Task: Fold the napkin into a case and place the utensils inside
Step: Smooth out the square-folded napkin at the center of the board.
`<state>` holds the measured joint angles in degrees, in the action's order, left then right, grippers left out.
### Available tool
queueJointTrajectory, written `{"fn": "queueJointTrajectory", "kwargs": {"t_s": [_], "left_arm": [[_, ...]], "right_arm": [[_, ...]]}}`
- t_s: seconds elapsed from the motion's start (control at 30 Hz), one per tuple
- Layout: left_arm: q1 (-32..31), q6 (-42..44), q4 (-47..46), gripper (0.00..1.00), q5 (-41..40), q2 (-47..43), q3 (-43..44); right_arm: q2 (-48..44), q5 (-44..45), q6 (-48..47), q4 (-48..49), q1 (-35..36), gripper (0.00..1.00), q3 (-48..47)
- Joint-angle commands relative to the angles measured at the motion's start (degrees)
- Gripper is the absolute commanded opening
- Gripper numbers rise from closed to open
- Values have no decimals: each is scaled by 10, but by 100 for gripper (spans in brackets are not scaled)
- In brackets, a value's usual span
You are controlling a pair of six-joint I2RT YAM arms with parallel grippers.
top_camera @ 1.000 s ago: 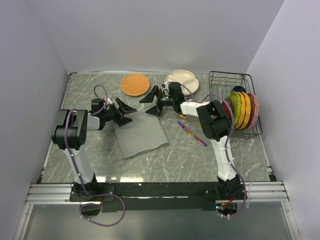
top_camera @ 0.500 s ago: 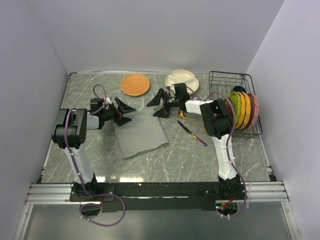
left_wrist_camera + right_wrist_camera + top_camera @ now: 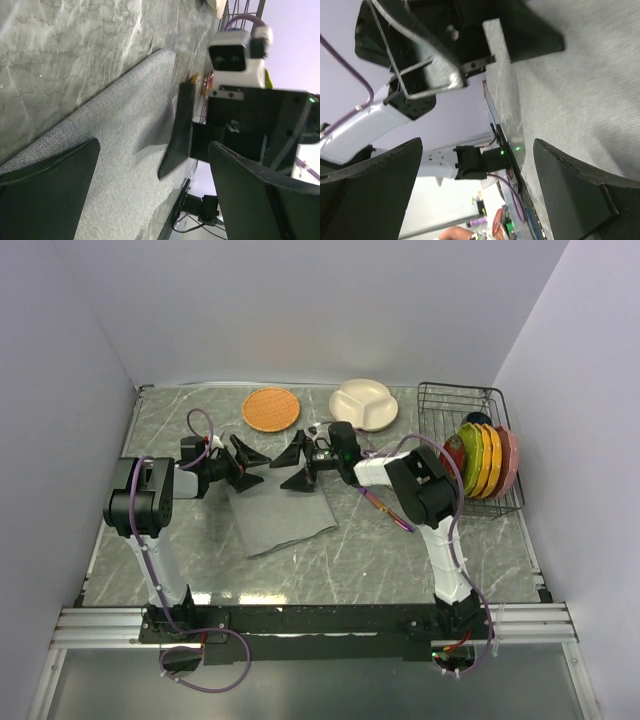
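The grey napkin [image 3: 282, 511] lies flat on the marble table as a folded oblong, also showing in the left wrist view [image 3: 115, 150] and the right wrist view [image 3: 590, 95]. My left gripper [image 3: 250, 462] is open over its far left corner. My right gripper [image 3: 293, 463] is open over its far right corner, facing the left one. The purple knife [image 3: 390, 512] lies on the table right of the napkin, partly under my right arm. The gold spoon shows only as a small gold bit [image 3: 194, 78] in the left wrist view.
A round orange woven mat [image 3: 271, 409] and a white divided plate [image 3: 364, 403] lie at the back. A black wire rack [image 3: 478, 445] with several coloured plates stands at the right.
My right gripper has moved a little toward the front, to the napkin's far right corner. The left gripper has stayed put. The white plate is now uncovered.
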<state>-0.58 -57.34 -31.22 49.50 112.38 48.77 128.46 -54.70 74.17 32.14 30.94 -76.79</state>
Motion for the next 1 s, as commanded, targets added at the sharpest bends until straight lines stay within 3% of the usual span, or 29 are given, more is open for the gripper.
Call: {"fn": "queueJointTrajectory", "kwargs": {"t_s": [0.0, 0.33, 0.57, 0.73, 0.97], "left_arm": [[3, 31, 28, 99, -36, 4, -6], [4, 36, 39, 99, -35, 12, 0], [2, 28, 20, 99, -30, 7, -6], [-4, 26, 10, 99, -30, 2, -11], [-6, 40, 24, 99, -32, 2, -9]], "right_arm": [[34, 16, 22, 45, -24, 100, 6], [23, 19, -17, -35, -60, 100, 63], [-75, -2, -133, -83, -51, 100, 57], [-110, -21, -106, -24, -10, 100, 83], [-73, -16, -11, 80, 15, 100, 126]]}}
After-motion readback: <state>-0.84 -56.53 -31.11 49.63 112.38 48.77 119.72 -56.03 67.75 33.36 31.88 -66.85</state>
